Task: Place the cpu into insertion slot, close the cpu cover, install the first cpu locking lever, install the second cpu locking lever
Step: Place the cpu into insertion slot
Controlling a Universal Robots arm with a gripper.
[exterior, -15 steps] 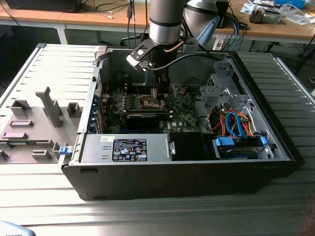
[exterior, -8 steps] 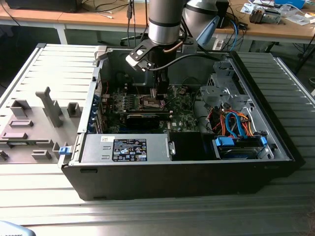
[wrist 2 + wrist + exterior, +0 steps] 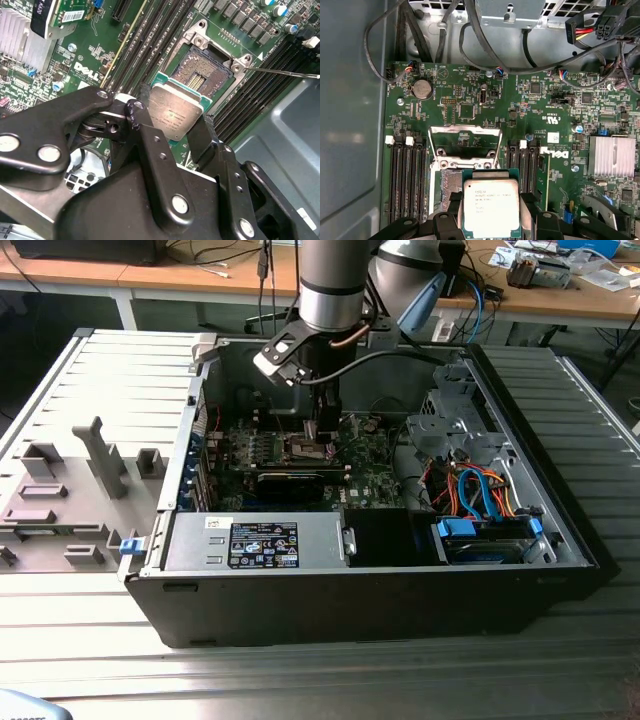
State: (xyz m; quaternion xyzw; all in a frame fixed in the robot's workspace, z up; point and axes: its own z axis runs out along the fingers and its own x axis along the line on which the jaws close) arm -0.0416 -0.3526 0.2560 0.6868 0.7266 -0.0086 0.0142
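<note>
Gripper (image 3: 170, 120) pinches the cpu (image 3: 491, 207) just above the bare insertion slot (image 3: 202, 75), cpu cover (image 3: 465, 131) raised open; seemingly none of the four task steps is complete yet.

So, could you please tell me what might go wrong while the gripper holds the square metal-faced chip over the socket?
1. The black gripper pinches the flat square grey-beige cpu by its edges alone; it might slip or twist.
2. In the second wrist view the cpu hangs off-centre over the silver-rimmed square insertion slot; lowered misaligned, it could bend the exposed contacts.
3. The thin silvery square-framed cpu cover stands raised beside the slot; the gripper might catch it.
</note>
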